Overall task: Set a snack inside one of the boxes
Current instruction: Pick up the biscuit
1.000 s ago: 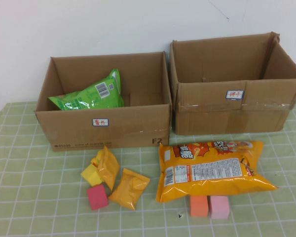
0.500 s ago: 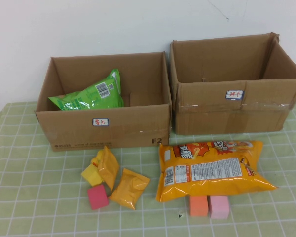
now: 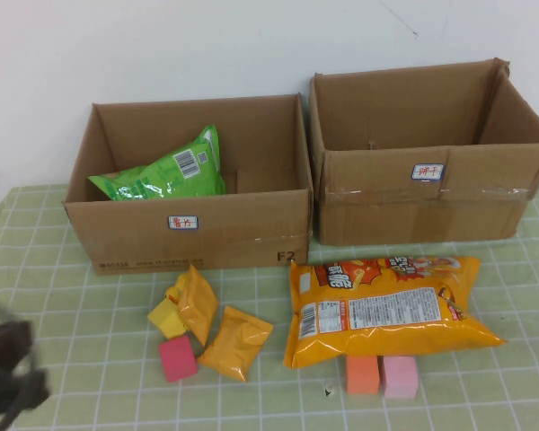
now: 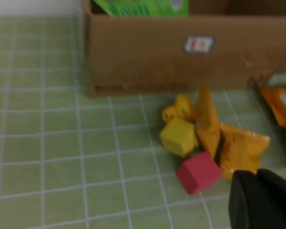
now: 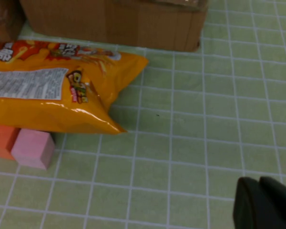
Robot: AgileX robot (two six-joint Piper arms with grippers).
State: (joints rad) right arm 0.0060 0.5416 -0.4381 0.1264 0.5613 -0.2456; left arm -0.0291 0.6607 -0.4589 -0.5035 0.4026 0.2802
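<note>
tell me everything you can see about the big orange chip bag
The big orange chip bag is a glossy, puffed foil-like pouch, yellow-orange with red lettering and a white label panel with a barcode. It lies flat on the green checked tablecloth, lengthwise, just in front of the two cardboard boxes, sealed as far as shows. Its near edge overlaps an orange block and a pink block. Neither gripper touches it.
</note>
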